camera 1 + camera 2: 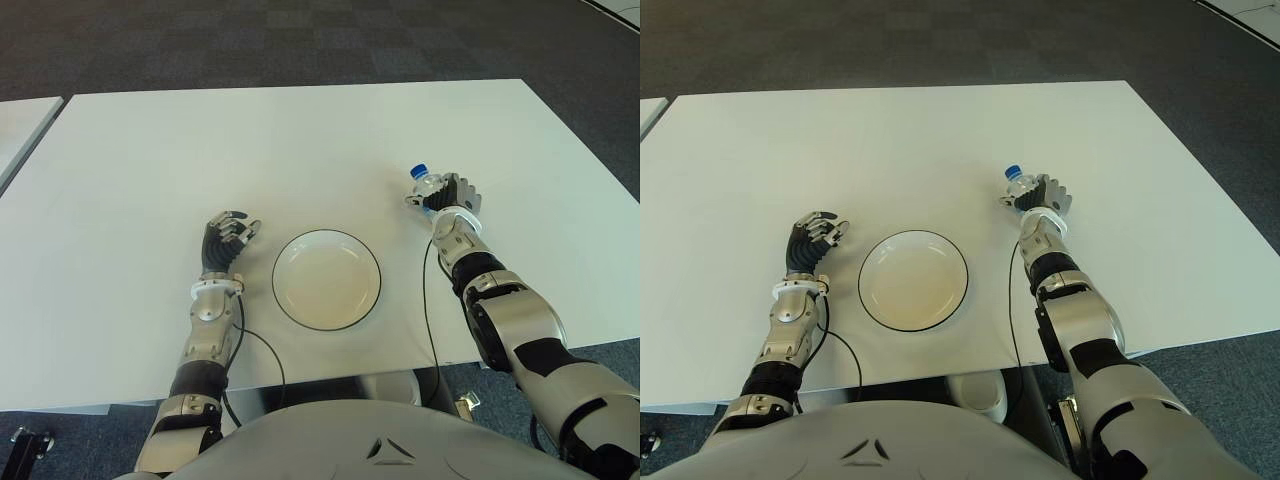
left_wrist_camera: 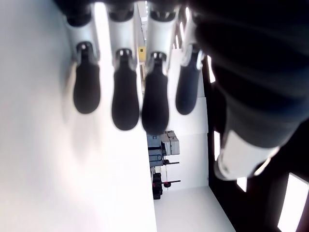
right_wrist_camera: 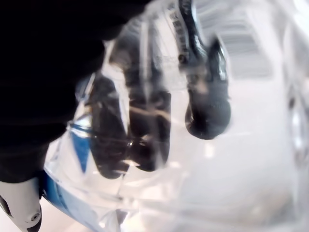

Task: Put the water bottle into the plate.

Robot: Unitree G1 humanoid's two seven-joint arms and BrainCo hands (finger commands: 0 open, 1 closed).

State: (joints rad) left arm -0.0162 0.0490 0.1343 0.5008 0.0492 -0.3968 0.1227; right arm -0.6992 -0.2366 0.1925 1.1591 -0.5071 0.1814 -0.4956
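A clear water bottle (image 1: 427, 186) with a blue cap is held in my right hand (image 1: 447, 196), to the right of the plate and a little beyond it. The right wrist view shows dark fingers (image 3: 205, 108) wrapped around the clear plastic of the bottle (image 3: 159, 159). The white plate (image 1: 327, 279) with a dark rim sits on the table near the front edge, with nothing in it. My left hand (image 1: 228, 238) shows just left of the plate, its fingers (image 2: 125, 96) loosely curled and holding nothing.
The white table (image 1: 250, 150) stretches wide behind the plate. A second table's corner (image 1: 20, 125) shows at the far left. Black cables (image 1: 430, 300) trail from both wrists over the front edge.
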